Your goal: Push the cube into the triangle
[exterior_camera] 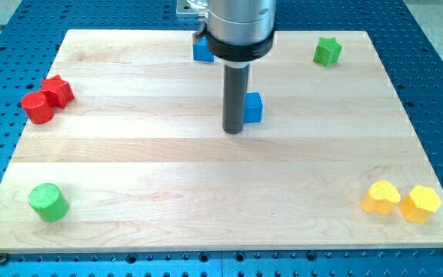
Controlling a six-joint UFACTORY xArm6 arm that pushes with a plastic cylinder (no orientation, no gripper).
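Item 1. Bench: pale wooden board with the grain running left to right, lying on a blue perforated base. No brand, label or writing can be read anywhere.

Item 2. Arm: a silver-grey cylindrical housing at the far centre, with a straight dark rod hanging from it. My tip rests on the bench a little beyond the middle. There is no claw on this arm, so no claw state can be told.

Item 3. Blue cube: just beside my tip on its right, touching or nearly touching the rod; the pictures do not settle which. It sits slightly far of the board's centre. It is compact, with no evident long axis. One flat face is turned toward the near side, and its edges are roughly square to the board.

Item 4. Second blue block: at the far edge, left of the housing and partly hidden by it. Its shape cannot be made out fully. It lies well apart from the cube.

Item 5. Green star-like block: far right corner area.

Item 6. Red pair at the left edge: a red star-like block touching a red rounded block on its near left.

Item 7. Green cylinder: near left corner, standing upright with its ridged round top upward.

Item 8. Yellow pair in the near right corner: a yellow heart-like block just beside a yellow hexagonal block on its right.
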